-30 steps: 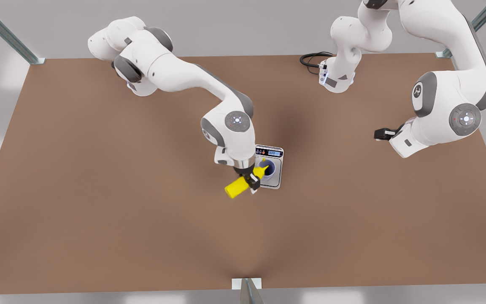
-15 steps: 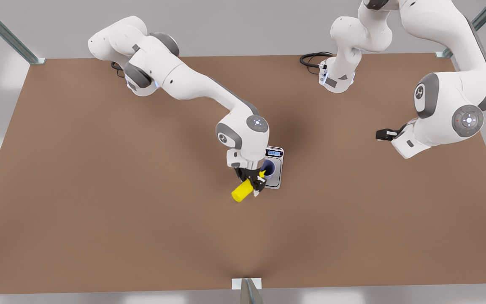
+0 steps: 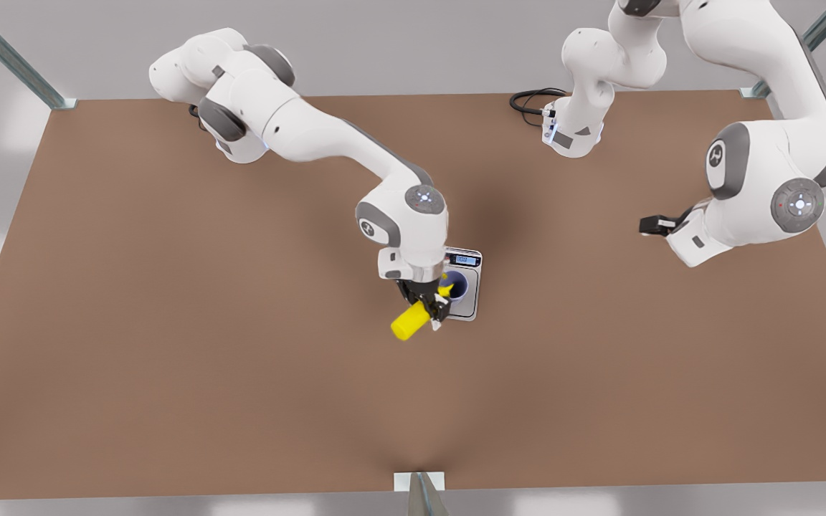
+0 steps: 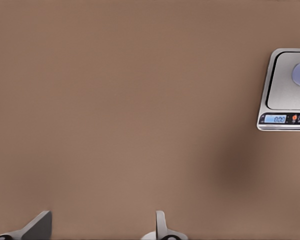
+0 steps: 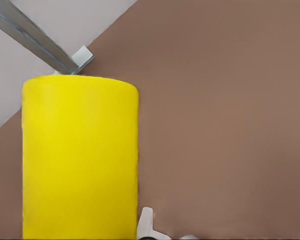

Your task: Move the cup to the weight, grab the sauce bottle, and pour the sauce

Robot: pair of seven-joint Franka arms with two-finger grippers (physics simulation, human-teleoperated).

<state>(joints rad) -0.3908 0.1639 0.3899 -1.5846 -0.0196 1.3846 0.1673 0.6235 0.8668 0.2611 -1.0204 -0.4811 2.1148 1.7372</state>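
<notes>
Since half a second ago the sauce bottle [image 3: 413, 320] has stayed almost where it was, and the wrist carrying it has shifted only slightly. It is tilted, nozzle tip [image 3: 446, 289] over the rim of the cup [image 3: 458, 285], base out over the bare table [image 3: 169, 322]. The right gripper [image 3: 429, 309] is clamped around the bottle's middle, fingers closed on the yellow body [image 5: 80, 160]. The cup stands on the plate of the weight [image 3: 464, 304], whose display faces the far side. The left gripper [image 3: 648, 226] waits well apart at the front view's right, above the table; its fingertips [image 4: 37, 226] stand spread with nothing between them.
</notes>
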